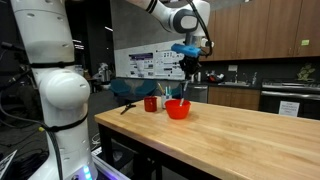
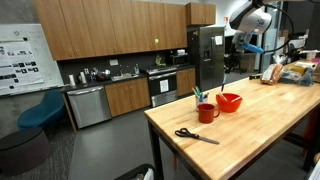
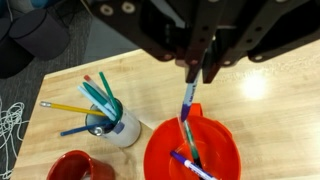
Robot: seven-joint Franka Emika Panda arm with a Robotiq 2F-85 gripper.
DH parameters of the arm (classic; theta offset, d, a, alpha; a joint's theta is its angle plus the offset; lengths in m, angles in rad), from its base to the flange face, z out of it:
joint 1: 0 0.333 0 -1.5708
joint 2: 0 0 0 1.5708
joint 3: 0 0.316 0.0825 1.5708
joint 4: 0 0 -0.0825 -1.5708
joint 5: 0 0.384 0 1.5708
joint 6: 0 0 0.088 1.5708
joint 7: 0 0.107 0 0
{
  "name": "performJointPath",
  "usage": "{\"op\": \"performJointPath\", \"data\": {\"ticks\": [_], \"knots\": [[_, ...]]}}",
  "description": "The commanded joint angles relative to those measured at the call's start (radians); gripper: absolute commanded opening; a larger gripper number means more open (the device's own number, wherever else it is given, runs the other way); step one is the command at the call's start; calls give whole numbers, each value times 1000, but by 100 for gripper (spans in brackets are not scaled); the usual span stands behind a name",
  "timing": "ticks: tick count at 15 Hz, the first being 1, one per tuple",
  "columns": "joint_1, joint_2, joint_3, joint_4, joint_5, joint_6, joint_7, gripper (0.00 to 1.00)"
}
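My gripper (image 3: pixel 197 68) comes in from the top of the wrist view and is shut on the top of a blue pen (image 3: pixel 188 100) that hangs straight down. The pen's lower end is over a red bowl (image 3: pixel 222 148), which holds a few other pens (image 3: pixel 189 163). In both exterior views the gripper (image 1: pixel 190 62) (image 2: pixel 230 62) hovers above the red bowl (image 1: pixel 178 109) (image 2: pixel 228 101) on the wooden table (image 1: pixel 250 135). A pale cup (image 3: pixel 118 130) full of pens stands left of the bowl.
A red mug (image 1: pixel 151 103) (image 2: pixel 207 112) (image 3: pixel 78 168) stands beside the pen cup. Black scissors (image 2: pixel 195 135) (image 1: pixel 125 107) lie near the table's end. Bags and boxes (image 2: pixel 290 72) sit at the far end. Kitchen cabinets and a fridge (image 2: pixel 205 55) are behind.
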Motion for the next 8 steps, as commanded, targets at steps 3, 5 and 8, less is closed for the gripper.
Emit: {"op": "performJointPath", "data": {"ticks": [3, 5, 8], "knots": [[-5, 40, 4, -37, -4, 12, 13, 3], [-7, 64, 6, -33, -6, 12, 19, 3], [-11, 106, 10, -21, -9, 9, 34, 3]]}}
